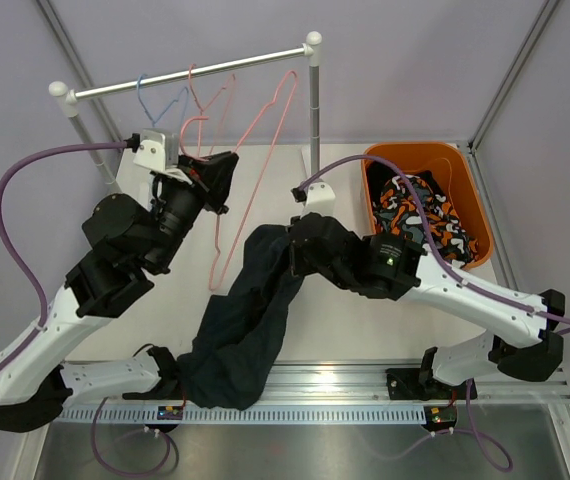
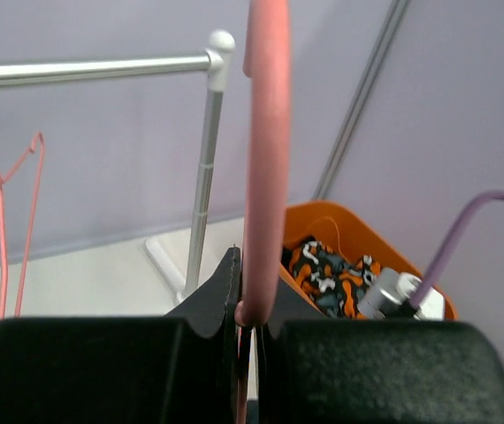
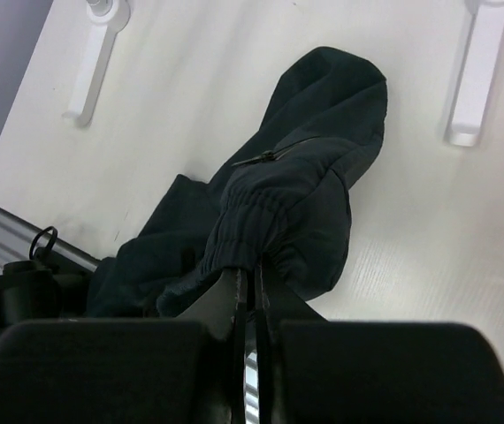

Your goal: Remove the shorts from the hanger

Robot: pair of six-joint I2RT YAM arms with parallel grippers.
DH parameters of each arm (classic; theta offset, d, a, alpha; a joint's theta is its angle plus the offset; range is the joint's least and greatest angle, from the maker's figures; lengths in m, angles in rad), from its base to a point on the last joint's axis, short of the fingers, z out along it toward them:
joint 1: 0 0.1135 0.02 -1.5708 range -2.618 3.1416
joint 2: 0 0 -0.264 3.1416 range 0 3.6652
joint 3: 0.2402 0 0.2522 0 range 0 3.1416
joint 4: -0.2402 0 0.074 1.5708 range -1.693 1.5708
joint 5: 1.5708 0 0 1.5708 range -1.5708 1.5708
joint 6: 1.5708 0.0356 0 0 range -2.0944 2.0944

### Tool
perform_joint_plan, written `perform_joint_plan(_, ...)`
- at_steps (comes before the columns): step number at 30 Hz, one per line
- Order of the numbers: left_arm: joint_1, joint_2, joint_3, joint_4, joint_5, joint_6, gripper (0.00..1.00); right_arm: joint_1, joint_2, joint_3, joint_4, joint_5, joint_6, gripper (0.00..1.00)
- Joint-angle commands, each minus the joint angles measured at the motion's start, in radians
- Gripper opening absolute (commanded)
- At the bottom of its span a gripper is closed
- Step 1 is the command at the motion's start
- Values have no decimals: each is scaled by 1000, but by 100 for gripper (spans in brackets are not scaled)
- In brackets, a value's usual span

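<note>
A black pair of shorts (image 1: 250, 320) hangs limp from my right gripper (image 1: 290, 245) down to the table's near edge. In the right wrist view the gripper (image 3: 254, 281) is shut on its elastic waistband (image 3: 270, 221). My left gripper (image 1: 215, 178) is shut on a pink hanger (image 1: 265, 130), which is bare and off the rail. In the left wrist view the hanger's neck (image 2: 265, 159) is pinched between the jaws of the left gripper (image 2: 252, 311). The camouflage shorts (image 1: 427, 215) lie in the orange bin (image 1: 377, 165), also seen in the left wrist view (image 2: 332, 265). I cannot make out a second black pair.
A metal rack rail (image 1: 190, 75) on white posts stands at the back, with a blue hanger (image 1: 160, 105) and a pink hanger (image 1: 197, 115) on it. The rack's upright (image 1: 314, 110) stands just left of the bin. Purple cables loop over both arms.
</note>
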Motion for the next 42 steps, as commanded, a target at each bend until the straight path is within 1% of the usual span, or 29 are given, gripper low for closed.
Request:
perform_joint_plan(1, -3, 36, 61, 155, -110, 56, 0, 6, -54, 126, -43, 131, -25, 0)
perform_joint_plan(2, -3, 44, 68, 155, -127, 63, 0, 5, -54, 147, -58, 148, -51, 0)
perform_joint_plan(3, -1, 47, 73, 140, -130, 68, 0, 6, -54, 169, -69, 200, -70, 0)
perform_joint_plan(6, -3, 30, 43, 122, -123, 53, 0, -17, -26, 326, -139, 289, -154, 0)
perform_joint_plan(7, -3, 22, 29, 117, -120, 48, 0, -75, 1, 442, -161, 312, -174, 0)
perform_joint_plan(9, -3, -1, 3, 84, -123, 30, 0, -165, 30, 564, -198, 297, -249, 0)
perform_joint_plan(10, -1, -8, -5, 71, -121, 27, 0, -264, 58, 689, -201, 297, -277, 0)
perform_joint_plan(11, -1, -19, -17, 67, -118, 24, 0, -308, 70, 753, -201, 306, -339, 0)
perform_joint_plan(12, -3, -41, -28, 53, -118, 16, 0, -345, 84, 826, -192, 359, -372, 0)
perform_joint_plan(13, -1, -50, -48, 47, -118, 14, 0, -400, 116, 965, -178, 399, -410, 0)
perform_joint_plan(14, -1, -58, -56, 37, -118, 14, 0, -416, 124, 1015, -96, 447, -511, 0)
perform_joint_plan(15, -1, -64, -62, 16, -121, 14, 0, -425, 124, 1042, -5, 546, -577, 0)
perform_joint_plan(16, -3, -74, -71, 7, -123, 14, 0, -431, 86, 987, 111, 585, -669, 0)
perform_joint_plan(17, -3, -79, -77, -2, -124, 16, 0, -433, 52, 926, 262, 616, -859, 0)
perform_joint_plan(18, -1, -85, -85, -9, -124, 16, 0, -431, 23, 852, 563, 652, -943, 0)
perform_joint_plan(19, -1, -97, -105, -7, -126, 17, 0, -436, -20, 757, 672, 662, -1015, 0)
perform_joint_plan(20, -3, -104, -114, -1, -126, 17, 0, -446, -25, 741, 759, 667, -1077, 0)
perform_joint_plan(22, -1, -113, -132, 1, -126, 16, 0, -468, -19, 737, 743, 665, -1065, 0)
perform_joint_plan(25, -1, -111, -154, -1, -112, 8, 0, -514, 1, 705, 660, 656, -1009, 0)
perform_joint_plan(26, -3, -110, -161, -3, -106, 5, 0, -525, 6, 697, 569, 647, -936, 0)
perform_joint_plan(28, -1, -110, -171, 4, -98, -2, 0, -557, 12, 659, 459, 599, -839, 0)
perform_joint_plan(29, -1, -110, -175, 7, -89, -4, 0, -567, 9, 636, 416, 578, -750, 0)
perform_joint_plan(32, -1, -107, -181, -1, -81, -9, 0, -621, -2, 543, 298, 474, -624, 0)
perform_joint_plan(34, -1, -104, -175, -9, -80, -10, 0, -679, 27, 545, 237, 400, -555, 0)
perform_joint_plan(35, -3, -104, -174, -13, -80, -10, 0, -704, 41, 552, 170, 363, -495, 0)
perform_joint_plan(36, -1, -104, -174, -18, -77, -10, 0, -730, 55, 560, 143, 273, -467, 0)
perform_joint_plan(37, -3, -102, -172, -19, -78, -10, 0, -782, 73, 566, 123, 233, -440, 0)
perform_joint_plan(39, -3, -104, -172, -26, -78, -10, 0, -828, 86, 560, 91, 149, -381, 0)
perform_joint_plan(42, -1, -95, -168, -44, -75, -10, 0, -928, 106, 533, 39, 86, -297, 0)
